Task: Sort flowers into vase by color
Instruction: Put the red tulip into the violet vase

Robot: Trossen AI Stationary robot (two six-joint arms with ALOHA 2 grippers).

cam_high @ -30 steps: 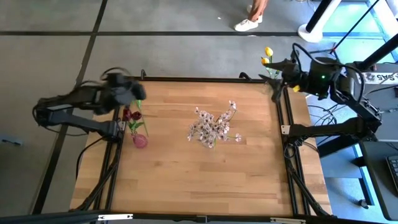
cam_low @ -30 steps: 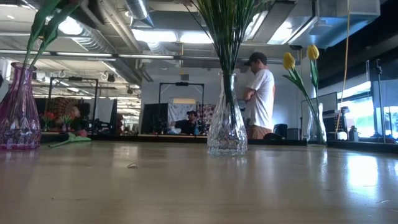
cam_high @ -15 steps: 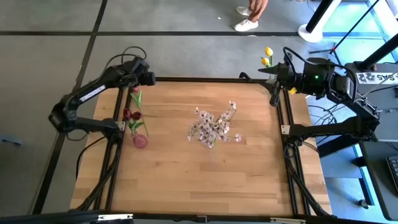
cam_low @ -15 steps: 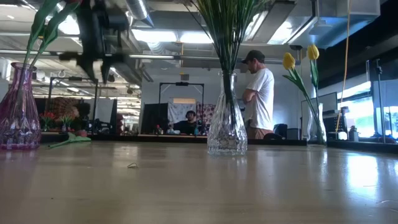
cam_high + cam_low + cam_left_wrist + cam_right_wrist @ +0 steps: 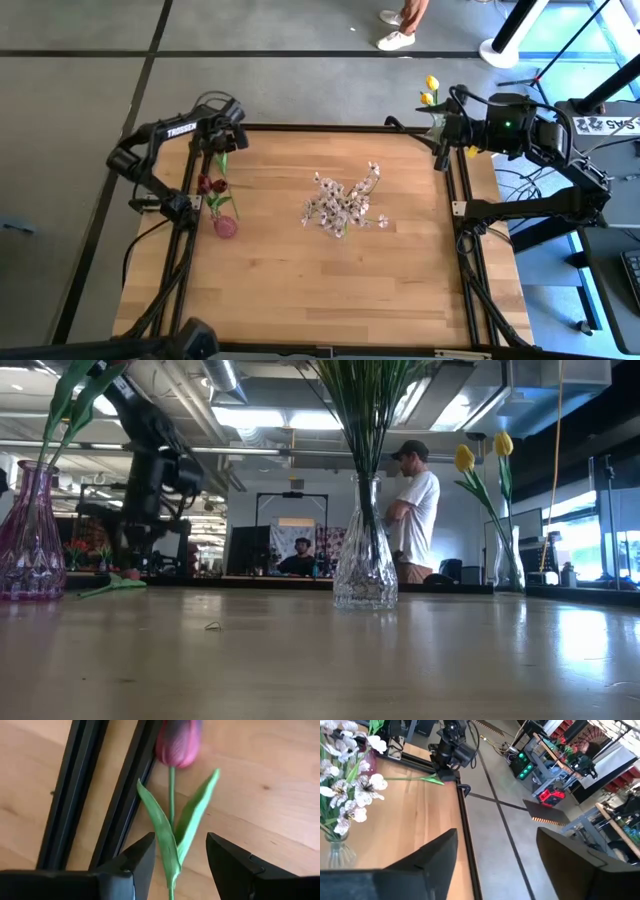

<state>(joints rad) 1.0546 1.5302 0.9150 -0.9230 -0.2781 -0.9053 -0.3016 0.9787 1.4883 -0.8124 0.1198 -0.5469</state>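
A dark red-purple tulip (image 5: 178,742) lies flat on the table by its far left corner (image 5: 220,157), its leaves pointing at my left gripper (image 5: 177,857). That gripper hangs over it, open, one finger on either side of the leaves, touching nothing. Two more red-purple tulips (image 5: 208,185) stand in a pink vase (image 5: 226,227). Pale pink-white blossom sprays (image 5: 342,203) fill a clear vase (image 5: 365,555) mid-table. Yellow tulips (image 5: 430,92) stand at the far right corner. My right gripper (image 5: 495,862) waits there, open.
A black frame rail (image 5: 120,795) runs along the table's left edge right beside the lying tulip. Bare wood lies across the near half of the table (image 5: 330,290). Beyond the far edge a person (image 5: 415,510) stands in the room.
My left gripper has come down over the lying tulip. The tulip and the vases have stayed where they were.
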